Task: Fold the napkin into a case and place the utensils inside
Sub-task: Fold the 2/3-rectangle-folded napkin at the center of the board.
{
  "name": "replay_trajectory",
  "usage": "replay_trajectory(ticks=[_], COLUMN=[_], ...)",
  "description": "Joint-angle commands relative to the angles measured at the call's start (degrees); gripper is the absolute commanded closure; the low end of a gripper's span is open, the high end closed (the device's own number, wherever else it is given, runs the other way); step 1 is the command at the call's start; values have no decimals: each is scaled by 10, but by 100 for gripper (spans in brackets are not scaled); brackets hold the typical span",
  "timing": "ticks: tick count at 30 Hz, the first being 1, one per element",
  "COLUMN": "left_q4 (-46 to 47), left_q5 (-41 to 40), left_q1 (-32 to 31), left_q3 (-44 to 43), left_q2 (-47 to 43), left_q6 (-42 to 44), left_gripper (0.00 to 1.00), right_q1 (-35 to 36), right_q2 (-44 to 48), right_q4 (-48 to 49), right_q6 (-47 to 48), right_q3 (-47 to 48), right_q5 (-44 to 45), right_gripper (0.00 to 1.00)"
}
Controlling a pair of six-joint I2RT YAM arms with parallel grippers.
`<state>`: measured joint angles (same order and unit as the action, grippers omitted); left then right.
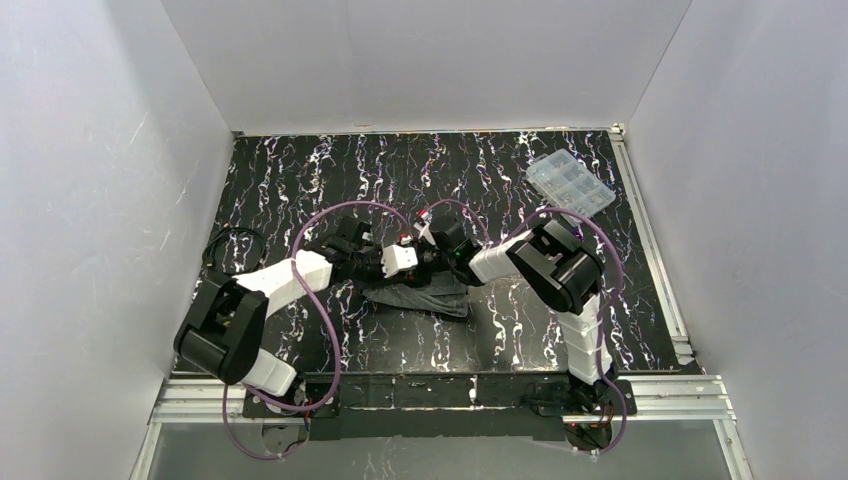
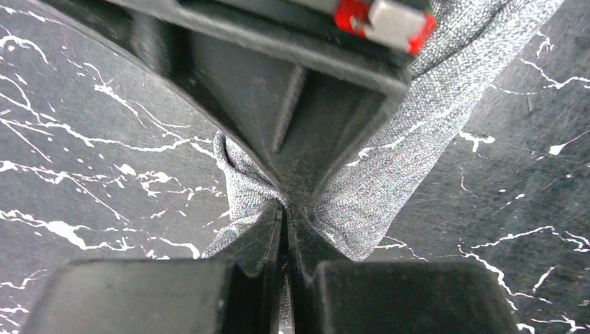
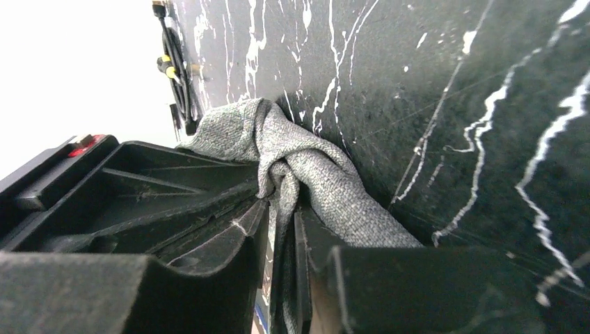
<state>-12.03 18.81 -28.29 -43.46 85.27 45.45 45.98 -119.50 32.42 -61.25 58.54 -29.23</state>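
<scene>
Top view: both arms reach into the middle of the frame and meet tip to tip over the napkin [image 1: 425,297], which lies as a flat, folded grey cloth on the black marbled table [image 1: 300,180], just below centre. It's bunched up only where the grippers pinch it, with fairly straight edges elsewhere.

Left wrist view: the left gripper [image 2: 285,216] at bottom centre is squeezed tight on a pinch of the cloth, no gap at all.

Right wrist view: the right gripper [image 3: 283,236] at bottom centre is nearly closed, just a thin slot with a twisted fold of fabric caught in it.

A clear plastic box [image 1: 570,183] sits in the upper right, well apart from the cloth.
</scene>
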Motion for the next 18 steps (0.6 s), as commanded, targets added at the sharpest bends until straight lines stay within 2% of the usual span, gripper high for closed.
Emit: replay_trajectory(ticks=[1, 6, 7, 10, 12, 16, 18], left_q4=[-1, 0, 0, -3, -6, -10, -12], left_q5=[-37, -39, -39, -39, -42, -47, -47], left_q1=[-7, -7, -7, -8, -8, -8, -8], left_q3=[59, 58, 57, 55, 54, 55, 55], left_q2=[18, 23, 24, 27, 28, 23, 20], left_q6=[48, 53, 56, 61, 65, 71, 71], left_gripper=[100, 100, 100, 100, 100, 100, 100], right_q1=[-29, -56, -61, -83, -99, -111, -111], right_q2=[45, 70, 75, 101, 130, 235, 290], right_q4=[39, 28, 28, 42, 38, -100, -138], right_q6=[28, 56, 60, 74, 104, 259, 321], right_q3=[-25, -40, -44, -63, -85, -109, -143], right_q5=[-22, -47, -54, -80, -91, -60, -32], right_gripper=[66, 36, 33, 34, 39, 38, 39])
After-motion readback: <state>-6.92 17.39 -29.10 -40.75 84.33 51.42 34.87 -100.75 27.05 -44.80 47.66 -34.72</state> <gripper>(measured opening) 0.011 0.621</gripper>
